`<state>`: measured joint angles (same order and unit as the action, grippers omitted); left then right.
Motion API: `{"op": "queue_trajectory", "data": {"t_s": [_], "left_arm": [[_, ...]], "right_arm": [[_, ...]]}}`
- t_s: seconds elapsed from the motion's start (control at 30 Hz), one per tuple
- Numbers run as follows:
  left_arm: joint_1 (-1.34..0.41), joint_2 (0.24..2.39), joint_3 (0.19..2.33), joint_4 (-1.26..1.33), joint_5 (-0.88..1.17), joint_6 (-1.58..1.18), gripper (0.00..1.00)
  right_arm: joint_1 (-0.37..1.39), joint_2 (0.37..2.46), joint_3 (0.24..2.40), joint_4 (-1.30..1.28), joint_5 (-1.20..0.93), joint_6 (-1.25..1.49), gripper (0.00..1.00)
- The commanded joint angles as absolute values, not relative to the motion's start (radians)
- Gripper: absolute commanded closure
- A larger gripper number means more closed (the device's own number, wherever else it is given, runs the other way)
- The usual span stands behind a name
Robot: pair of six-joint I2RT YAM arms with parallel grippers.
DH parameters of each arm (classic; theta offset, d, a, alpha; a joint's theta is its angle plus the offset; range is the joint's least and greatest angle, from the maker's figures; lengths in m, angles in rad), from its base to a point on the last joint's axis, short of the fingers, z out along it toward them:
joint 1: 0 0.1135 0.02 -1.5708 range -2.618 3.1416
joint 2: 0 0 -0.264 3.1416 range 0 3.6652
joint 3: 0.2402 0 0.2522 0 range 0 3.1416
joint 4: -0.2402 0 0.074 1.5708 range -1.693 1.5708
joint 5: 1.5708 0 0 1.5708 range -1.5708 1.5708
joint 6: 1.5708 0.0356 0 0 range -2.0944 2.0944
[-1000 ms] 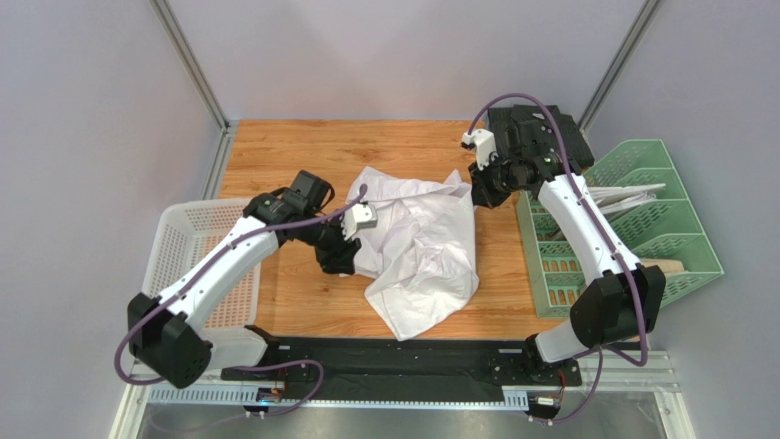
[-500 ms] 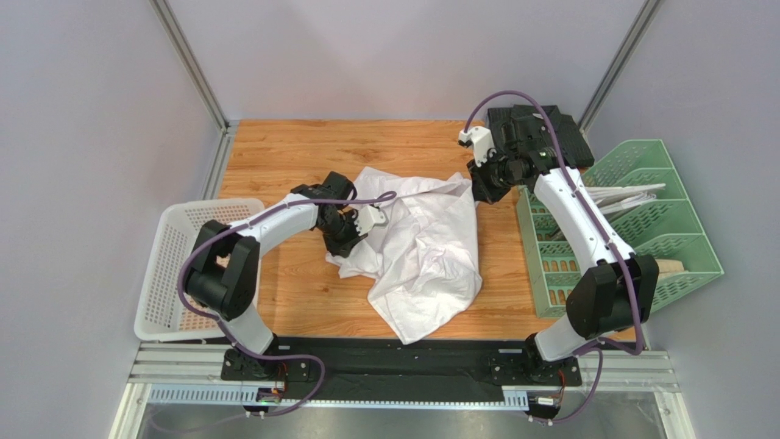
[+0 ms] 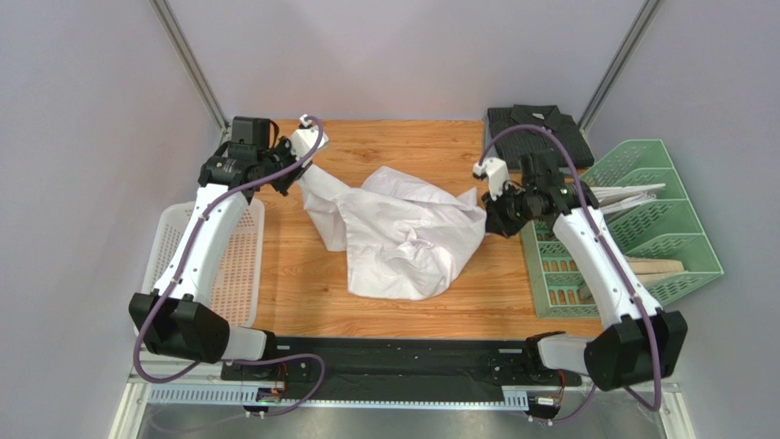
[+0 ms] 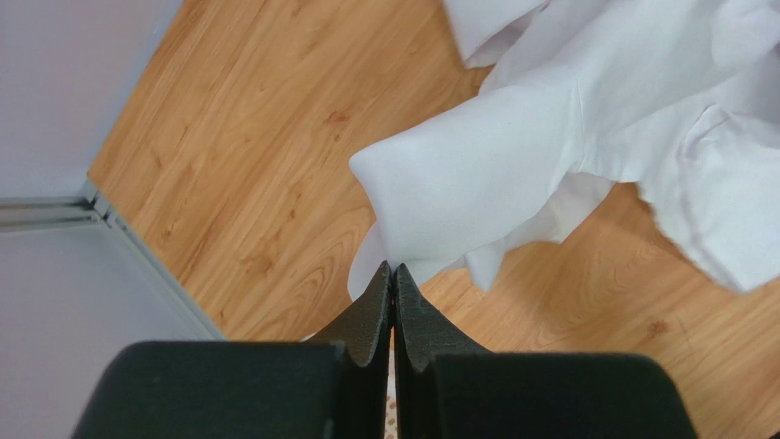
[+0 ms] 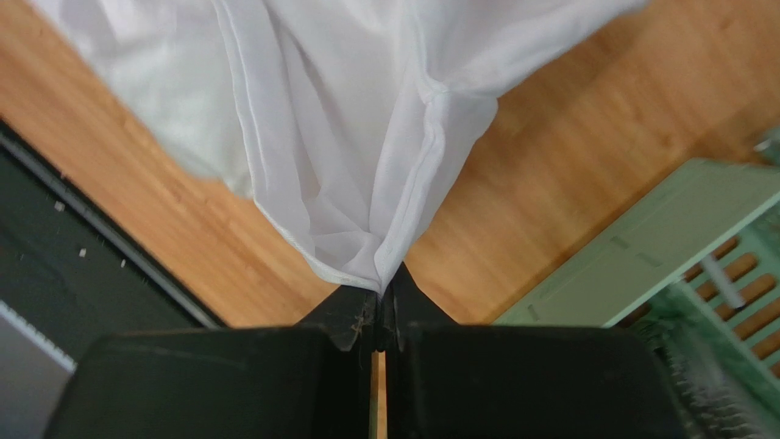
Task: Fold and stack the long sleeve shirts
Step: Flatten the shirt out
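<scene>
We are pinching the white shirt (image 5: 339, 119) with our right claw (image 5: 382, 294). The claw's two black halves are squeezing tight together on a bunched edge of the cloth, and a seam is running down into them. The shirt is spreading out wide above the claw and is covering much of the wooden table (image 5: 568, 119). A green rack (image 5: 641, 265) is sitting at the right. A black strip (image 5: 82, 274) is running along the table's edge at the left.
</scene>
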<state>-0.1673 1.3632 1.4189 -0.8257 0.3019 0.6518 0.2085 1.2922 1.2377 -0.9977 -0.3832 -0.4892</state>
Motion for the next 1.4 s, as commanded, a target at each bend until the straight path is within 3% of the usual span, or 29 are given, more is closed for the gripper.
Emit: {"op": "queue_trajectory", "data": {"t_s": [0.0, 0.13, 0.27, 0.43, 0.6, 0.63, 0.67, 0.7, 0.73, 0.77, 0.8, 0.93, 1.17, 1.37], "left_arm": [[-0.109, 1.462, 1.498, -0.772, 0.238, 0.58, 1.0], [-0.107, 1.668, 1.635, -0.821, 0.173, 0.52, 1.0], [-0.068, 1.715, 1.652, -0.81, 0.152, 0.483, 1.0], [-0.02, 1.719, 1.66, -0.784, 0.198, 0.462, 1.0], [-0.02, 1.851, 1.816, -0.848, 0.163, 0.431, 1.0], [-0.02, 1.877, 1.851, -0.871, 0.147, 0.434, 1.0], [-0.02, 1.903, 1.918, -0.9, 0.14, 0.44, 0.98], [-0.018, 1.939, 1.949, -0.967, 0.15, 0.446, 0.88], [-0.018, 1.94, 1.971, -0.986, 0.162, 0.457, 0.66], [-0.018, 1.93, 1.961, -0.992, 0.199, 0.462, 0.58], [-0.02, 1.889, 1.944, -0.988, 0.228, 0.468, 0.47], [-0.029, 1.763, 1.801, -0.989, 0.458, 0.5, 0.27], [-0.17, 1.6, 1.517, -1.057, 0.567, 0.612, 0.25], [-0.184, 1.563, 1.373, -1.04, 0.586, 0.578, 0.25]], "right_arm": [[0.256, 1.172, 1.087, -1.097, -0.465, -0.57, 1.0], [0.429, 1.125, 0.997, -1.065, -0.352, -0.577, 1.0], [0.422, 1.149, 0.988, -1.009, -0.218, -0.598, 1.0], [0.437, 1.201, 1.022, -1.067, -0.362, -0.627, 1.0], [0.827, 1.19, 0.882, -1.009, -0.276, -0.601, 1.0], [0.865, 1.196, 0.881, -1.011, -0.276, -0.598, 0.96], [0.882, 1.203, 0.893, -1.022, -0.31, -0.597, 0.82], [0.864, 1.215, 0.943, -1.044, -0.331, -0.597, 0.47], [0.833, 1.218, 0.974, -1.058, -0.357, -0.601, 0.25], [0.795, 1.223, 1.004, -1.072, -0.421, -0.621, 0.01], [0.696, 1.238, 1.081, -1.078, -0.452, -0.624, 0.0], [0.479, 1.366, 1.265, -1.016, -0.503, -0.565, 0.0], [0.413, 1.741, 1.557, -0.913, -0.405, -0.378, 0.22], [0.37, 1.983, 1.781, -0.899, -0.408, -0.259, 0.2]]}}
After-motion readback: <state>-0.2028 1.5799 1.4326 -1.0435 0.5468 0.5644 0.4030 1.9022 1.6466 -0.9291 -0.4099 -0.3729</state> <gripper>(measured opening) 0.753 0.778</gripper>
